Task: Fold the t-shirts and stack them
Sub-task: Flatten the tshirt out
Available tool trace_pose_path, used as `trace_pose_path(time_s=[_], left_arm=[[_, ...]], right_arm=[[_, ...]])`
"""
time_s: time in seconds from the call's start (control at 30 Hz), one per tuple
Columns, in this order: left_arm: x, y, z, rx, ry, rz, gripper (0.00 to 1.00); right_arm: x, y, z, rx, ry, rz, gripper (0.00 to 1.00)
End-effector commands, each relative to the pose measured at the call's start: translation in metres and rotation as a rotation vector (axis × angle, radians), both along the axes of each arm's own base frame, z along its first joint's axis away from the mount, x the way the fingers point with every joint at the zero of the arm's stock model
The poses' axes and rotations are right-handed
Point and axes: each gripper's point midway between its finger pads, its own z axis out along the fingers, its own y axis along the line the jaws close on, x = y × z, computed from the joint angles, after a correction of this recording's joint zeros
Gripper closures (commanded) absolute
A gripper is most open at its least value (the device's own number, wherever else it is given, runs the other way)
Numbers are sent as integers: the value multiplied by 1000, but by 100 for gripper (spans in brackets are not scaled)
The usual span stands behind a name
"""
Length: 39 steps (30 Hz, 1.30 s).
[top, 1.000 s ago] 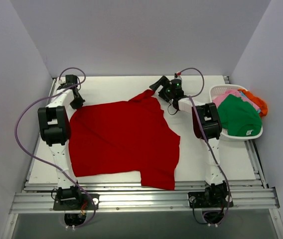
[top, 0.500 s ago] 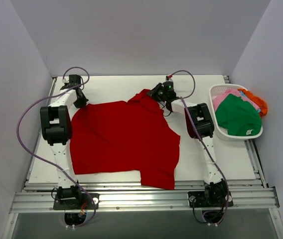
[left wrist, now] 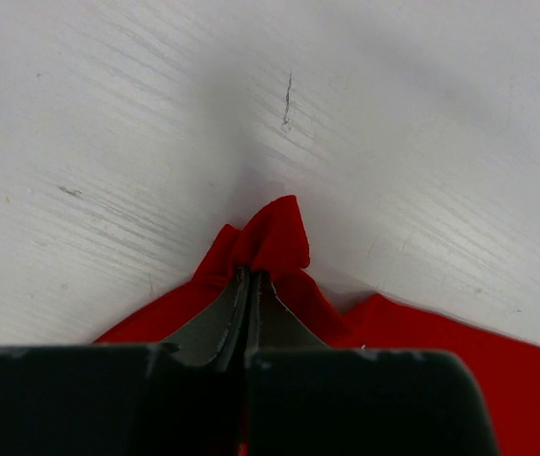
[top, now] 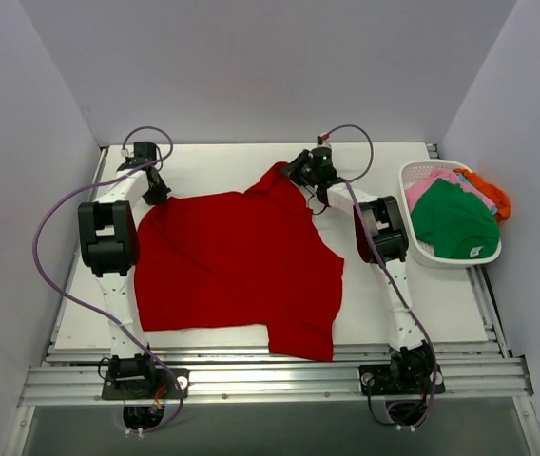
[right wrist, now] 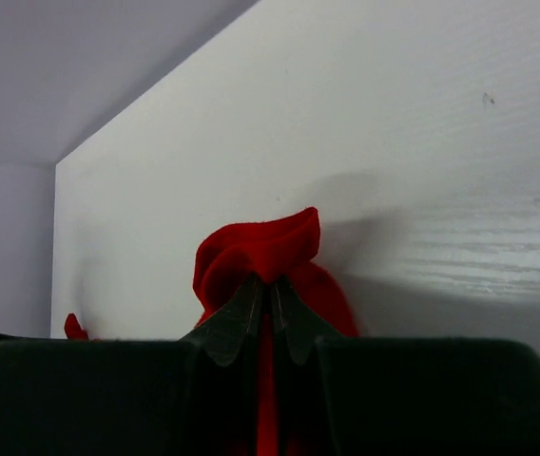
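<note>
A bright red t-shirt lies spread over the white table, one part hanging past the near edge. My left gripper is shut on the shirt's far left corner, and a red tuft pokes out past the tips. My right gripper is shut on the far right corner, where a bunched red fold sticks up from the tips. Green, pink and orange t-shirts sit heaped in the basket.
A white slatted basket stands at the table's right edge. Grey walls close in the left, back and right. Purple cables loop from both arms. A metal rail runs along the near edge.
My right gripper has moved left onto the shirt's far right corner and shut on it. The left gripper kept its grip and edged slightly towards the back.
</note>
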Motion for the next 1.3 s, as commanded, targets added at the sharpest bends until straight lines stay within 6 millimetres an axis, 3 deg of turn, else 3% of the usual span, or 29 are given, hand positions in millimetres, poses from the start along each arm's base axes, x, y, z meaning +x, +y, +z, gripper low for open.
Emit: trace_pose_path(time_s=[0.0,0.17,0.47,0.5,0.53,0.57,0.6,0.67,0.7,0.8,0.83,0.87,0.97,1.17,1.2,1.23,1.27], left_arm=[[12,-7,24,-9,-77,-22,98],[11,-7,29,-10,-87,-29,98],[11,-8,30,-11,-92,-37,98],[11,-8,30,-11,-90,-38,98],[11,-8,30,-11,-90,-38,98],[11,-9,31,-12,-93,-41,98],[12,-9,31,-13,-94,-44,98],[13,-9,32,-13,-95,-48,98],[12,-10,30,-16,-91,-50,98],[12,-10,31,-14,-90,-52,98],[12,-9,32,-14,-92,-50,98],[11,-9,33,-11,-92,-48,98],[11,-6,43,-2,-113,-34,98],[7,-2,68,8,-166,4,97],[7,-3,74,2,-184,1,83],[8,-4,77,0,-194,-1,48],[8,-4,85,0,-211,-1,34]], right_arm=[[21,-1,71,-5,-166,-23,100],[35,-3,99,-4,-244,-54,100],[57,-14,94,-2,-261,-140,100],[62,-17,96,-5,-271,-162,96],[65,-18,99,-10,-278,-172,88],[67,-20,88,-30,-258,-180,77],[73,-24,98,-36,-275,-208,47],[76,-29,88,-74,-242,-235,8],[79,-35,91,-96,-250,-260,0],[78,-49,91,-158,-229,-312,0],[72,-54,78,-183,-201,-326,0],[70,-56,102,-167,-243,-338,0],[52,-61,117,-169,-270,-348,0],[13,-36,139,-134,-292,-271,4],[9,-32,141,-128,-298,-258,6],[4,-24,146,-117,-302,-242,9],[0,-24,141,-122,-287,-235,10]])
